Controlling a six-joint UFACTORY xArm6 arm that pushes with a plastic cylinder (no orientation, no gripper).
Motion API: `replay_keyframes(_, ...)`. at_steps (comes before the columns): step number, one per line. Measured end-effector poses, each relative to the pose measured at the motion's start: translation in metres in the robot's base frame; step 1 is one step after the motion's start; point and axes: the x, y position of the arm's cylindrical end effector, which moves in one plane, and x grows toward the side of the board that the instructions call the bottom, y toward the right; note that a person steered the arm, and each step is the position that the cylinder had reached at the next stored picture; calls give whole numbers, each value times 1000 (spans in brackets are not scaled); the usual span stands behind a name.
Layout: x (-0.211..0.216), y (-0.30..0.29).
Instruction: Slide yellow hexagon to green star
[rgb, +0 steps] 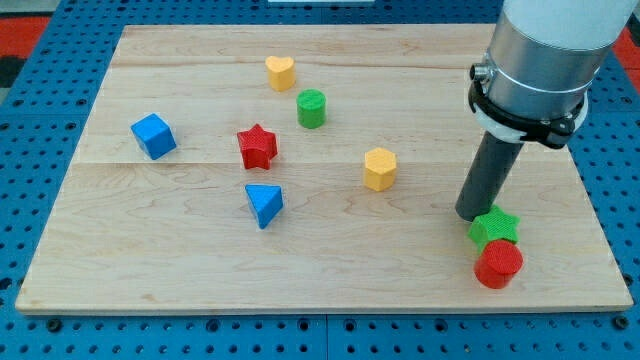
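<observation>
Pincer there is none: the rod's tip (472, 214) rests at the near right, touching the green star (494, 226); the yellow hexagon (380, 168) lies well apart to its left, slightly farther.

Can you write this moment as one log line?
tip beside green star | yellow hexagon apart, left | not yet pushed

- Our arm comes down from the view's top right, its wide grey cylinder ringed by a black clamp.
- Below it our dark rod stands nearly upright.
- Our tip (472, 213) rests low at the view's right.
</observation>
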Motion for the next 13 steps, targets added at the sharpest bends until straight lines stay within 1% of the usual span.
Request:
replay_keyframes(2, 5, 0)
replay_keyframes(3, -6, -2)
replay_keyframes(4, -46, -21)
replay_keyframes(6, -90, -92)
replay_keyframes(7, -97, -112)
replay_keyframes(8, -97, -134)
replay_keyframes(9, -89, -134)
replay_keyframes(12, -43, -137)
replay_keyframes(13, -23, -147)
